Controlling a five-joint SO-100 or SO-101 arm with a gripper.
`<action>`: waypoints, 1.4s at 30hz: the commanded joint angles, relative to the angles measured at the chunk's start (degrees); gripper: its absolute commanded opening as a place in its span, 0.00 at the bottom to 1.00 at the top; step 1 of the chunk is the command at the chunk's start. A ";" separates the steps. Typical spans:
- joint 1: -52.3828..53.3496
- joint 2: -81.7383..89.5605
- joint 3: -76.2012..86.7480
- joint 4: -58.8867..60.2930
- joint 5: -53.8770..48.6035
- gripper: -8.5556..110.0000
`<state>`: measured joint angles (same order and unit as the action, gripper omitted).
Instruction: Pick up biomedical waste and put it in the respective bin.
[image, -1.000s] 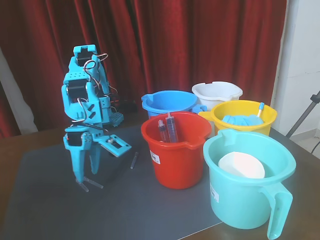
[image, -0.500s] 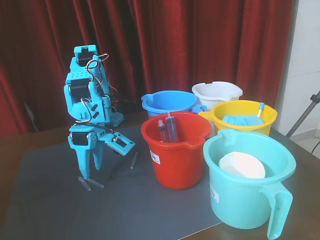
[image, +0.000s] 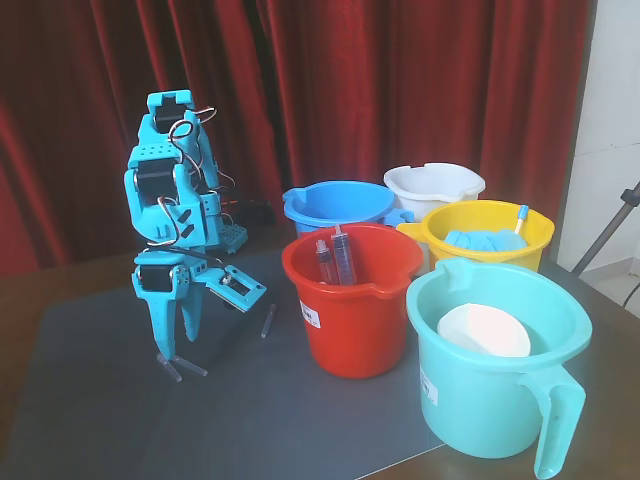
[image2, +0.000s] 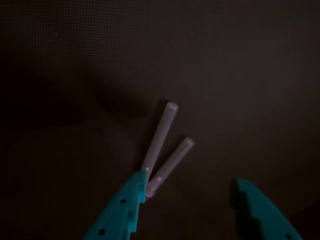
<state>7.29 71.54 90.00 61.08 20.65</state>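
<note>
You have two thin, clear-greyish plastic tubes (image2: 161, 136) (image2: 171, 162) lying flat on the dark grey mat (image: 300, 410), their near ends close together and the far ends spread in a narrow V; in the fixed view they lie well left of the red bucket (image: 352, 300); a third tube (image: 267, 321) lies alone, nearer that bucket, just left of it.

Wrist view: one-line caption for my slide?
Open teal pincer poised over two thin clear tubes lying in a V on the dark mat.
</note>
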 joint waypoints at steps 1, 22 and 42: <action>-0.26 0.62 -1.49 -3.08 -1.32 0.22; 5.98 0.70 3.34 -5.80 -9.40 0.15; 1.41 0.79 9.32 -13.01 -3.52 0.21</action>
<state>9.40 71.54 99.67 50.10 16.79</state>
